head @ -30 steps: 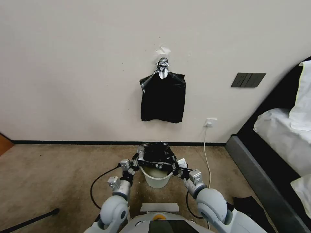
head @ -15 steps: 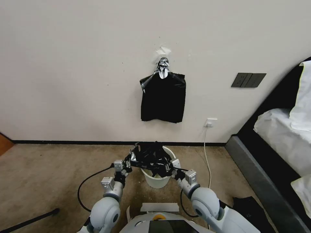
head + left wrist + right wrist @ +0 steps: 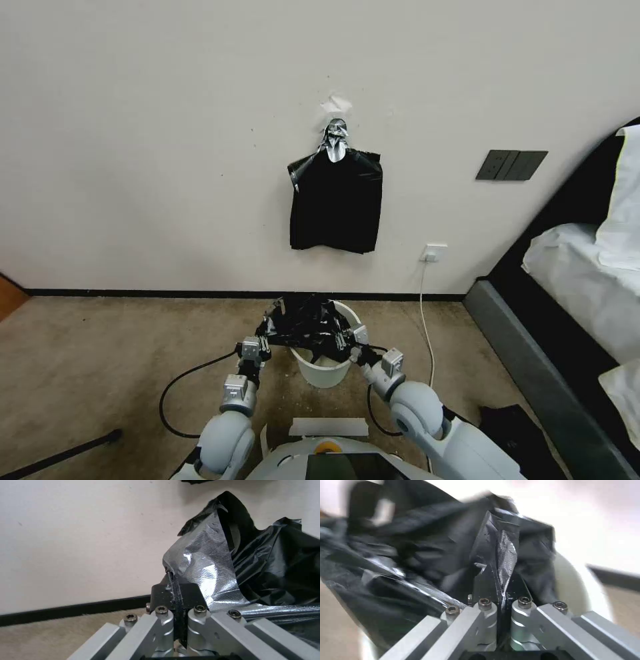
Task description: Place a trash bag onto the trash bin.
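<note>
Left gripper [image 3: 267, 331] and right gripper [image 3: 345, 337], lower centre of the head view, each clamp an edge of the bag [image 3: 307, 323], which is spread over the bin [image 3: 323, 370] rim

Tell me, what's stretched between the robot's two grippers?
The trash bag, pinched by the left gripper and right gripper, hangs over the trash bin in the head view.
</note>
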You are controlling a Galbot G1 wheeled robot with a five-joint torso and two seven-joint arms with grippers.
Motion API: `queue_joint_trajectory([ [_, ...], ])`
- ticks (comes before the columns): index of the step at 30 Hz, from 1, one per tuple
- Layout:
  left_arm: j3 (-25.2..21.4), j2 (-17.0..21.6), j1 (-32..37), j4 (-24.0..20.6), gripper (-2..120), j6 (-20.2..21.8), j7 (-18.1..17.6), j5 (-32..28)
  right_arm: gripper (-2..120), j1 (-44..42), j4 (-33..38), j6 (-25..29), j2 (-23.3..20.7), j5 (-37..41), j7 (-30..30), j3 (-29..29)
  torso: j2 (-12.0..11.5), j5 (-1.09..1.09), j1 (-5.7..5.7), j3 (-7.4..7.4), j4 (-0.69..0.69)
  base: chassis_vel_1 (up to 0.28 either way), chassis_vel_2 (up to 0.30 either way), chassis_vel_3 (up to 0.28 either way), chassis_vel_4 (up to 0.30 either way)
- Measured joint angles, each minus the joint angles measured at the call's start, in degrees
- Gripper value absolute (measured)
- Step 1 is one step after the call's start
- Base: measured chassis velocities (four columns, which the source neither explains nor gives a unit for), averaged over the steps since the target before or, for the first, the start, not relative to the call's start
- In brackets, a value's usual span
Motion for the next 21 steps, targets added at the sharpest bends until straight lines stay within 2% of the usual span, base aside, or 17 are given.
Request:
queue_joint_trajectory([
  [8, 0.85, 1.81, 3.3, -3.17, 0, 4.54, 0.29, -5.89, 0, -1.92, 5.48, -8.19, -1.88, -1.88, 3.82, 1.95, 0.0, 0.02, 0.0, 0.0, 0.02, 0.0, 0.0, 0.0, 0.0],
  [21, 1.78, 2.07, 6.98, -3.72, 0, 5.55, 0.09, -6.2, 0, -6.04, 6.56, -16.04, -2.7, -4.43, 7.55, 1.04, 0.0, 0.02, 0.0, 0.0, 0.0, 0.0, 0.0, 0.0, 0.0],
])
